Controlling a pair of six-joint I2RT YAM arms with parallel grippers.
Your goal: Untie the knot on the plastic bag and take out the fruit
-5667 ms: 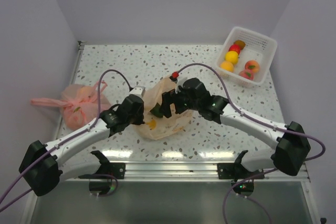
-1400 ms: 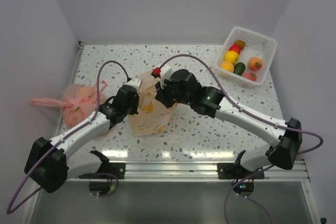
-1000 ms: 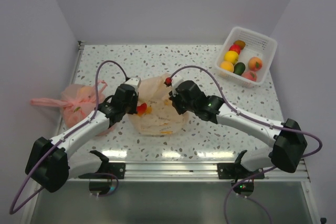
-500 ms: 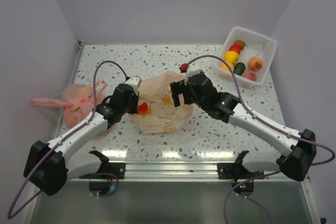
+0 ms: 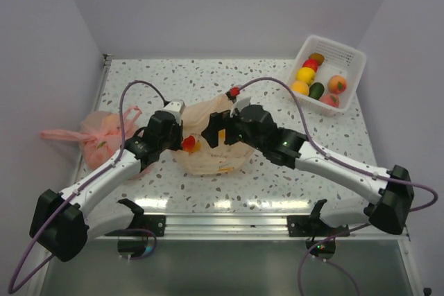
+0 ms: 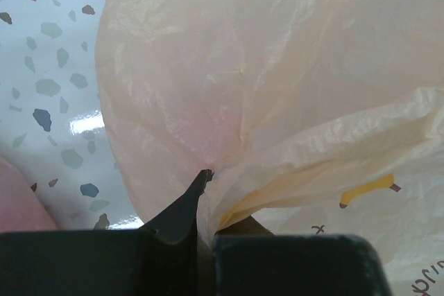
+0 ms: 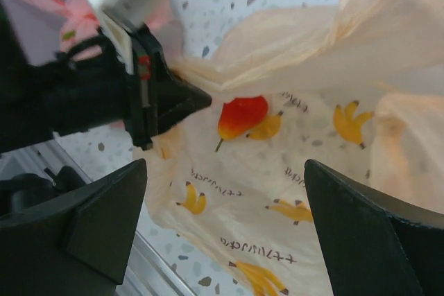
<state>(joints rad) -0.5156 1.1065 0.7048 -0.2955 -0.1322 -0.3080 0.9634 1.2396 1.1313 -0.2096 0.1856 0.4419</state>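
My left gripper is clamped on the rim of the plastic bag, anchoring it mid-table so the mouth gapes. My right gripper hovers above, fingers spread wide, apparently aimed at the red-orange fruit inside.

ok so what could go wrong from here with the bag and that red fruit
The left gripper is shut on just a thin fold of the plastic bag; a pull could tear the film or let it slip out.
The red-orange fruit lies right beside that gripper, so the open right gripper, reaching for it, might bump it or catch film instead.
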